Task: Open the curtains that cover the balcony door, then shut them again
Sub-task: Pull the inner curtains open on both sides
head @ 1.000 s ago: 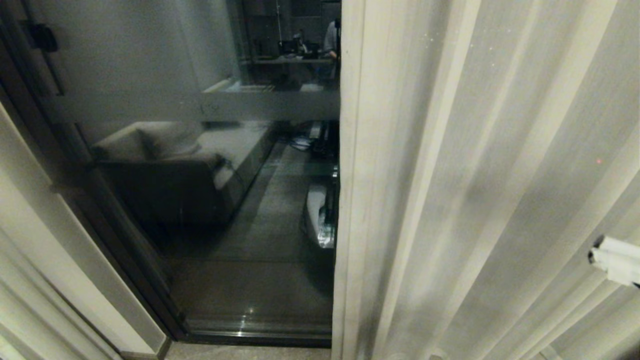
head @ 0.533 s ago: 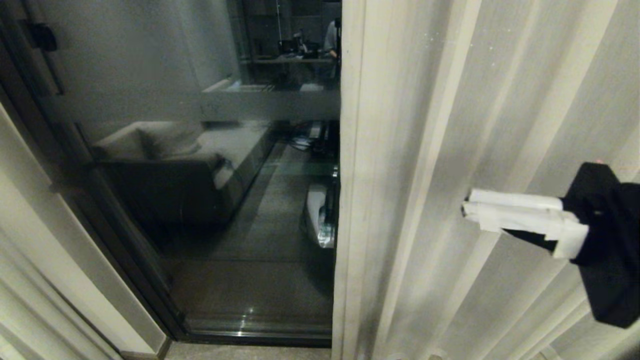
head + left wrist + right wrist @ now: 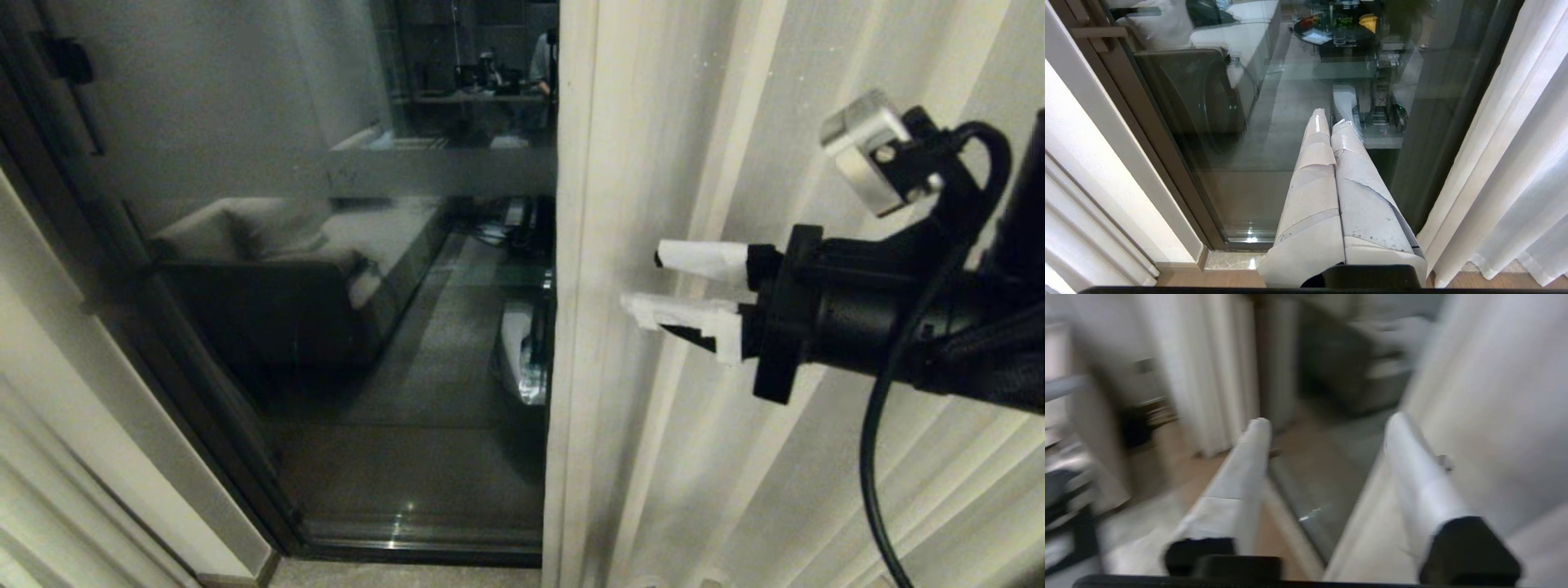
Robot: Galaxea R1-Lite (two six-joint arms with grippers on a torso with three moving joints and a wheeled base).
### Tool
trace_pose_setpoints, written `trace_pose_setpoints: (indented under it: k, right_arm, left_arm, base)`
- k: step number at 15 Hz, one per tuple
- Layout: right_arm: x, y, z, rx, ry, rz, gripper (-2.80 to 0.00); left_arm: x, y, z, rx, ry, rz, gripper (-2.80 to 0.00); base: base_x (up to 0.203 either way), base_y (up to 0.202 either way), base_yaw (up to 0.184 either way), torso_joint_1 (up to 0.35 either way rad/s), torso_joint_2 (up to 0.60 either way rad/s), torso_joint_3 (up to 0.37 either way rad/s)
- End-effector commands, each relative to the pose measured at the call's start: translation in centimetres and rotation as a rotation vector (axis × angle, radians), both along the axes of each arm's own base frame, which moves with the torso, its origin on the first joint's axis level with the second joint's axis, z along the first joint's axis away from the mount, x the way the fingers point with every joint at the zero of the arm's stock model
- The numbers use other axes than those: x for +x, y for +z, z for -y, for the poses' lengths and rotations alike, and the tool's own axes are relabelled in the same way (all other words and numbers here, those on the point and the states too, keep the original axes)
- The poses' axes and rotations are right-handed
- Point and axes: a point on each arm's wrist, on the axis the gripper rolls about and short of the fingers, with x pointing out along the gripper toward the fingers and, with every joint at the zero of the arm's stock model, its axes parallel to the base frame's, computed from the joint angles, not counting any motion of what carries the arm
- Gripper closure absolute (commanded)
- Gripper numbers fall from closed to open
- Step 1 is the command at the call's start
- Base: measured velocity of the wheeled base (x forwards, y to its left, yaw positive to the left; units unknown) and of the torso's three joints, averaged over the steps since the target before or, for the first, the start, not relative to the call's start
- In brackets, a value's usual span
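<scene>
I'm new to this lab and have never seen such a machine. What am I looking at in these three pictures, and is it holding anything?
This is a wheeled robot with two arms, each ending in a two-fingered claw wrapped in white tape. One picture comes from a camera on its head; the other two come from cameras on each wrist, looking along the fingers.

In the head view, the right claw reaches in from the right with its fingers apart, in front of the cream pleated fabric curtain, near its hemmed edge. It holds nothing yet. The right wrist view shows the same open fingers, blurred.

To the left is the glass balcony door with a dark metal frame, uncovered and reflecting a room.

The left claw is shut and empty, pointing at the glass.
</scene>
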Motion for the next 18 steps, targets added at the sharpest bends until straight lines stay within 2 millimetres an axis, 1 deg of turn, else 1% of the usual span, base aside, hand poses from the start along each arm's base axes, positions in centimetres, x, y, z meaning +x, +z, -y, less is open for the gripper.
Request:
trace_pose_setpoints:
  k: [1,4,6,9,15,18]
  right_arm:
    - [1.9,-1.0,-1.3,-0.007,-0.089,0.0,-2.8]
    - [3.5,-1.1,-2.2,0.003,-0.244,0.019,-2.8]
    - [4.6,-0.8,-2.9,0.02,-0.309,0.022,-2.8]
    - [6.2,-0.2,-4.1,0.085,-0.347,0.01,-2.8]
    - [9.2,0.5,-6.3,0.136,-0.441,0.029,-2.8]
    - [10.2,0.5,-6.9,0.14,-0.486,0.043,-2.8]
  left_arm:
    - [0.0,0.0,0.0,0.0,0.0,0.001,0.0]
    - [0.0,0.0,0.0,0.0,0.0,0.001,0.0]
    - [0.0,0.0,0.0,0.0,0.0,0.001,0.0]
    - [0.0,0.0,0.0,0.0,0.0,0.001,0.0]
    - [0.0,0.0,0.0,0.0,0.0,0.001,0.0]
    - [0.0,0.0,0.0,0.0,0.0,0.001,0.0]
  base:
    - [0.0,0.0,0.0,0.0,0.0,0.0]
    - [0.0,0.0,0.0,0.0,0.0,0.0]
    - [0.0,0.0,0.0,0.0,0.0,0.0]
    - [0.0,0.0,0.0,0.0,0.0,0.0]
    - [0.0,0.0,0.0,0.0,0.0,0.0]
    - [0.0,0.0,0.0,0.0,0.0,0.0]
